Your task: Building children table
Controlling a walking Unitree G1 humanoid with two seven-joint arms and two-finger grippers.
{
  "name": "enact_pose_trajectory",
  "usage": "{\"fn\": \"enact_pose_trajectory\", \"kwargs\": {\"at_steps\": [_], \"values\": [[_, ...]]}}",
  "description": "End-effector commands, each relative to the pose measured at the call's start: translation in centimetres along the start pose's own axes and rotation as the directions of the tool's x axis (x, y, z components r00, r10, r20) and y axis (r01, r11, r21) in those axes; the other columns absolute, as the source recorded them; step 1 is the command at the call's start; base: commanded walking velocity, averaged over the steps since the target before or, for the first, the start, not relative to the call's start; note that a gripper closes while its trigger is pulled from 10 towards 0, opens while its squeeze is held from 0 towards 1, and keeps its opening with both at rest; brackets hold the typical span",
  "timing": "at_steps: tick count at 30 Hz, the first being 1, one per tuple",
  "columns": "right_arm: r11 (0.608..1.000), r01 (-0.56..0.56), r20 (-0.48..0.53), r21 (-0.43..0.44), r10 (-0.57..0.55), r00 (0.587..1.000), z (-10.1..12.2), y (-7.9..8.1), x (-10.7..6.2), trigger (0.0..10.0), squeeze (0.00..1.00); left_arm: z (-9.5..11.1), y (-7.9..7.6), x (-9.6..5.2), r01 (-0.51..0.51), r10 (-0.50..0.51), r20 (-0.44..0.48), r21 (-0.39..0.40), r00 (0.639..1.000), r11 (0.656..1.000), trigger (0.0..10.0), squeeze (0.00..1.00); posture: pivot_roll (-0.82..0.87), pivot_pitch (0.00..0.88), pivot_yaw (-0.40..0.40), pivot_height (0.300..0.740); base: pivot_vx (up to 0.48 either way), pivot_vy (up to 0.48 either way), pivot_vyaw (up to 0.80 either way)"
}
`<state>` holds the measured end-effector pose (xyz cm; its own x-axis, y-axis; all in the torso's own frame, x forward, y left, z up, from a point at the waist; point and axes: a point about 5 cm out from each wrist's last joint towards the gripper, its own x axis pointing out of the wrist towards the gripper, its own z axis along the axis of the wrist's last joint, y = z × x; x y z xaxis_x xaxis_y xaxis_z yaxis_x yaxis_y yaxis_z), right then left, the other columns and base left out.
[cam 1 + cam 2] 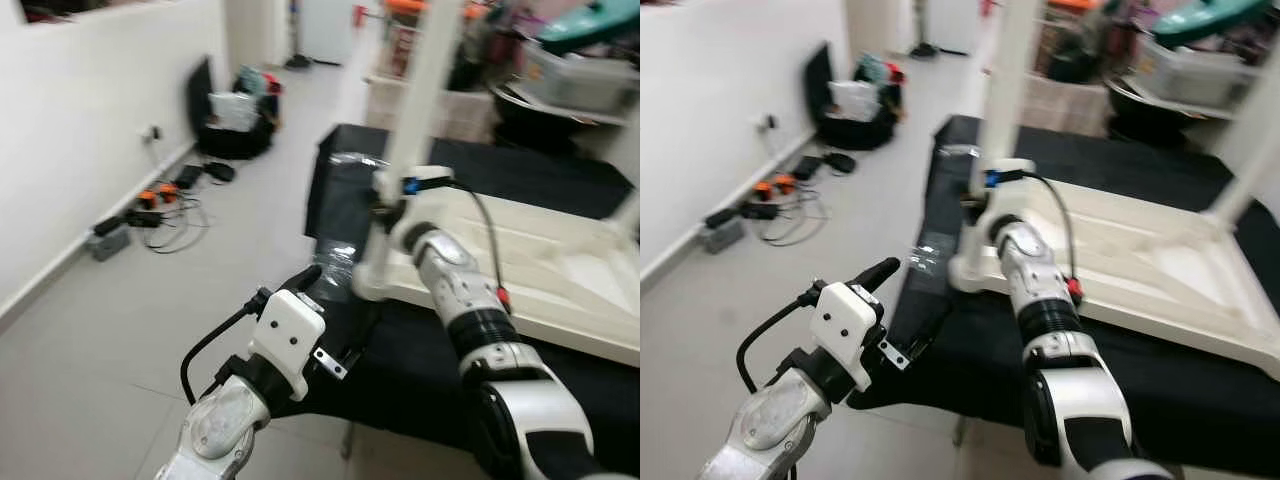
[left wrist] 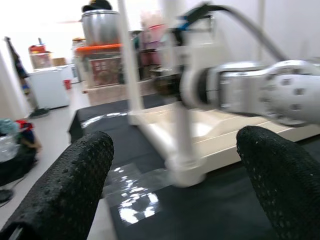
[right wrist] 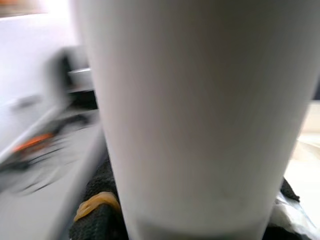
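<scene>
A white children's table (image 1: 545,275) lies upside down on a black cloth-covered surface (image 1: 420,365). One white leg (image 1: 422,90) stands upright at its near left corner. My right gripper (image 1: 386,212) is partway up that leg; in the right wrist view the leg (image 3: 200,115) sits between the black pads (image 3: 97,217), which are shut on it. My left gripper (image 2: 172,175) is open, its fingers (image 2: 65,192) spread wide, and hovers at the cloth's left edge, short of the leg base (image 2: 186,167). A second leg (image 1: 1252,165) rises at the far right.
Cables and a power strip (image 1: 150,212) lie on the floor along the left wall. A black bag with items (image 1: 235,112) stands further back. Cluttered shelves and boxes (image 1: 565,70) stand behind the table. Open tiled floor (image 1: 130,330) lies to the left.
</scene>
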<state>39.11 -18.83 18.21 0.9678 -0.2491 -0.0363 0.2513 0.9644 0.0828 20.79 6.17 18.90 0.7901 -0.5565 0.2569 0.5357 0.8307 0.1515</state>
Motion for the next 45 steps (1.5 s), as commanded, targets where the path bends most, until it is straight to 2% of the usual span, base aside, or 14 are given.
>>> {"fn": "enact_pose_trajectory", "kwargs": {"at_steps": [1,7,8,13,14,17,18,23,25,27,30,36,40,45], "values": [[0.992,0.124,-0.101,-0.039,-0.127,0.987,-2.2,-2.1,-0.3,0.0,0.00,0.0,-0.2,0.1,0.004,-0.004,0.000,0.002,1.000,1.000,10.0,0.00,0.07,0.000,-0.106,0.740,0.000,0.000,0.00],[0.981,0.189,-0.071,0.036,-0.186,0.980,-1.5,1.0,-1.7,0.0,0.00,0.0,-0.2,0.1,0.001,-0.001,0.001,0.004,1.000,1.000,10.0,0.00,0.07,0.006,-0.108,0.740,0.000,0.000,0.00],[0.983,0.178,-0.072,0.041,-0.175,0.982,-1.4,1.4,-1.8,10.0,0.00,0.0,-0.2,0.1,0.000,0.000,0.000,0.003,1.000,1.000,10.0,0.00,0.07,0.006,-0.108,0.740,0.000,0.000,0.00],[0.995,0.072,-0.040,0.064,-0.070,0.997,-0.7,3.7,-1.8,10.0,0.00,0.0,-0.1,0.2,-0.002,0.002,0.001,0.003,1.000,1.000,10.0,0.00,0.07,0.014,-0.110,0.740,0.000,0.000,0.00],[0.997,0.040,-0.022,0.070,-0.038,0.999,-0.4,4.4,-2.0,10.0,1.00,0.0,-0.1,0.2,-0.003,0.003,0.002,0.003,1.000,1.000,10.0,0.00,0.07,0.014,-0.110,0.740,0.000,0.000,0.00],[0.999,0.004,0.027,0.051,-0.005,1.000,0.2,4.5,-1.9,10.0,1.00,0.1,-0.1,0.2,-0.002,0.002,0.004,0.005,1.000,1.000,10.0,0.00,0.07,0.023,-0.109,0.740,0.000,0.000,0.00],[0.999,-0.001,0.046,0.036,-0.001,0.999,0.4,4.2,-1.9,10.0,0.00,0.1,-0.1,0.2,-0.002,0.002,0.005,0.006,1.000,1.000,10.0,0.00,0.07,0.023,-0.109,0.740,0.000,0.000,0.00],[0.992,-0.125,0.058,-0.002,0.124,0.991,1.0,3.4,-1.3,10.0,0.00,0.2,0.0,0.3,-0.007,0.007,0.006,0.004,1.000,1.000,10.0,0.00,0.07,0.025,-0.107,0.740,0.000,0.000,0.00],[0.939,-0.339,0.040,0.049,0.338,0.940,0.9,4.0,-1.2,10.0,0.00,0.3,0.0,0.3,-0.006,0.006,0.007,0.004,1.000,1.000,10.0,0.00,0.07,0.026,-0.108,0.740,0.000,0.000,0.00],[0.726,-0.686,-0.017,0.047,0.687,0.727,0.4,4.7,-2.0,10.0,0.00,0.3,-0.1,0.3,-0.005,0.004,0.009,0.004,1.000,1.000,10.0,0.00,0.07,0.025,-0.102,0.740,0.000,0.000,0.00],[0.652,-0.756,-0.037,0.062,0.758,0.651,0.2,4.4,-2.5,10.0,0.00,0.3,-0.1,0.3,-0.004,0.004,0.009,0.004,1.000,1.000,10.0,0.00,0.07,0.018,-0.106,0.740,0.000,0.000,0.00],[0.332,-0.937,-0.080,0.110,0.942,0.325,-0.3,2.9,-4.4,10.0,0.00,0.2,-0.1,0.3,-0.003,0.003,0.008,0.005,1.000,1.000,10.0,0.00,0.07,0.004,-0.104,0.740,0.000,0.000,0.00],[0.207,-0.974,-0.062,0.094,0.977,0.202,0.2,3.6,-4.9,10.0,0.00,0.1,-0.2,0.3,0.000,0.000,0.006,0.003,1.000,1.000,10.0,0.00,0.07,0.006,-0.104,0.740,0.000,0.000,0.00],[0.159,-0.985,-0.019,0.073,0.987,0.158,1.1,4.8,-4.5,10.0,0.00,0.0,-0.2,0.3,0.000,0.000,0.006,0.001,1.000,1.000,10.0,0.00,0.07,0.017,-0.105,0.740,0.000,0.000,0.00]]}}
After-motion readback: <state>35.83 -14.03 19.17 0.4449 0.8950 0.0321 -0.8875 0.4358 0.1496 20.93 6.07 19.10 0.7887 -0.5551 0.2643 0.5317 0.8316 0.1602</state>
